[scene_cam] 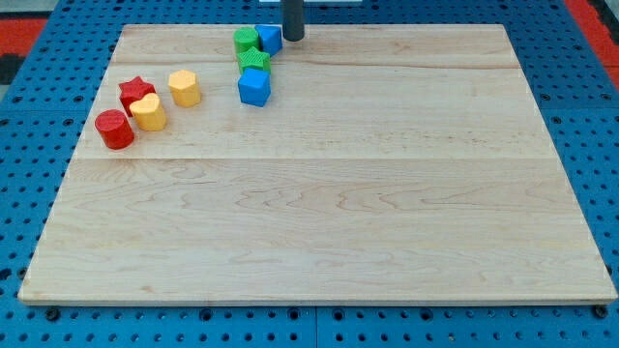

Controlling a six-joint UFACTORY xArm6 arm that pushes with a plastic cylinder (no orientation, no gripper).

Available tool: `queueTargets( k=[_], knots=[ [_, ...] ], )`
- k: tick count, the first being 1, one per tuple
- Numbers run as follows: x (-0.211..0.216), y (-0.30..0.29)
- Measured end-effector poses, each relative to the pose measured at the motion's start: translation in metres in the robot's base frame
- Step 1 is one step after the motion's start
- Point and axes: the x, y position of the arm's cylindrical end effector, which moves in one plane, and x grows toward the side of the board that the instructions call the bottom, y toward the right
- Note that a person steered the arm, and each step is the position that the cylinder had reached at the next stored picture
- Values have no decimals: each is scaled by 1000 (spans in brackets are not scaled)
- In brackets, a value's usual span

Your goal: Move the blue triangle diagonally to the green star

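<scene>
The blue triangle [271,39] lies near the board's top edge, left of centre. The green star [254,61] sits just below and to the left of it, touching or nearly touching. My tip [292,39] is at the blue triangle's right side, right against it or very close. A rounded green block [246,41] sits against the triangle's left side.
A blue cube [254,87] lies just below the green star. At the view's left are a red star [136,93], a yellow heart [148,113], a yellow hexagon [184,88] and a red cylinder [114,130]. The wooden board [329,213] rests on a blue pegboard.
</scene>
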Motion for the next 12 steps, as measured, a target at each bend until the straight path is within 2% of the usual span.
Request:
queueTargets(
  k=[1,3,5,10,12],
  knots=[
    [-19,-2],
    [-19,-70],
    [17,-28],
    [25,11],
    [66,27]
  ],
)
